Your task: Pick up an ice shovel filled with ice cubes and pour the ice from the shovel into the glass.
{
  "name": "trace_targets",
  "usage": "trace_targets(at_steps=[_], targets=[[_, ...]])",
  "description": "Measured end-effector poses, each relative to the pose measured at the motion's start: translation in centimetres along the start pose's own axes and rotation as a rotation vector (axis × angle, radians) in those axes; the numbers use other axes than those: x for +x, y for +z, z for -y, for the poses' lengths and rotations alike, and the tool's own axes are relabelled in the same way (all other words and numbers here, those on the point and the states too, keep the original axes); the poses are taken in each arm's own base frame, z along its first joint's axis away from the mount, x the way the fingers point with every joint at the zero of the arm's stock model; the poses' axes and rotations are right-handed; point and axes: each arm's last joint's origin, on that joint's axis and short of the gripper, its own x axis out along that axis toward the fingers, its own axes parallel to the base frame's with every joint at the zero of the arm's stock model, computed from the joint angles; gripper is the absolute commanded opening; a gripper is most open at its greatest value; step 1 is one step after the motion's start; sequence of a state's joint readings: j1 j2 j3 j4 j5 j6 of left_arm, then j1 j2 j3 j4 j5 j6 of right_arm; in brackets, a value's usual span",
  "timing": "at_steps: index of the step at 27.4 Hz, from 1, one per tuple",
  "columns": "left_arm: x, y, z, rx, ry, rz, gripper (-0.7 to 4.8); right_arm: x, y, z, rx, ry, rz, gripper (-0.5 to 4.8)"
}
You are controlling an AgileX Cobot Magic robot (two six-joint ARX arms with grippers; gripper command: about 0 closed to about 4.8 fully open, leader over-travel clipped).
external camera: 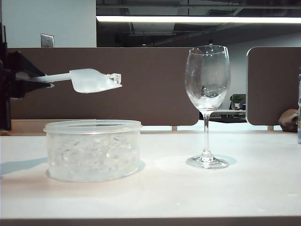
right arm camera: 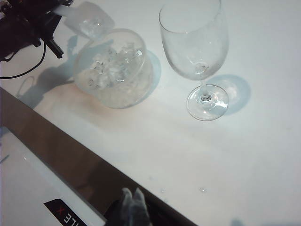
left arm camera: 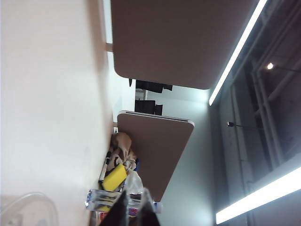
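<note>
The ice shovel (external camera: 94, 81) hangs level above the tub, its thin handle running left into my left gripper (external camera: 28, 79), which is shut on it. One of the ice cubes (external camera: 114, 77) sits at the shovel's front lip. The glass (external camera: 207, 80) stands upright on the table, to the right of the tub and apart from the shovel. In the right wrist view the shovel (right arm camera: 89, 21) lies over the tub's rim, with the glass (right arm camera: 195, 40) beside it. The left wrist view shows its dark fingertips (left arm camera: 133, 209) close together, with the shovel's blade just beyond them. My right gripper (right arm camera: 133, 201) is shut and empty near the table's front edge.
A round clear tub (external camera: 92, 149) full of ice stands below the shovel, and its rim (left arm camera: 28, 202) shows in the left wrist view. Brown partition panels (external camera: 155, 84) back the table. Clutter and a bottle (left arm camera: 101, 200) lie at the table's far right end.
</note>
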State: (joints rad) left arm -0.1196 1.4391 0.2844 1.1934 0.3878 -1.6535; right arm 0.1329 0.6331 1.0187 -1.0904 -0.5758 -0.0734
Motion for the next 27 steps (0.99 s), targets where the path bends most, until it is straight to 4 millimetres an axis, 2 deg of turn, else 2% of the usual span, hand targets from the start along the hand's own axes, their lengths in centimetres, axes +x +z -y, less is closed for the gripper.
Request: trace_targets(at_steps=[11, 15, 22, 27], targets=[[-0.1, -0.1, 1.0, 0.022, -0.056, -0.006, -0.06, 0.0, 0.0, 0.0, 0.000, 0.000, 0.000, -0.05], [1.1, 0.2, 2.8, 0.044, -0.106, -0.016, -0.06, 0.0, 0.0, 0.0, 0.000, 0.000, 0.001, -0.05], [2.0, 0.1, 3.5, 0.054, -0.096, -0.034, -0.06, 0.0, 0.0, 0.0, -0.001, 0.000, 0.001, -0.05], [2.0, 0.2, 3.2, 0.053, -0.064, -0.031, -0.06, 0.0, 0.0, 0.0, -0.001, 0.000, 0.001, -0.05]])
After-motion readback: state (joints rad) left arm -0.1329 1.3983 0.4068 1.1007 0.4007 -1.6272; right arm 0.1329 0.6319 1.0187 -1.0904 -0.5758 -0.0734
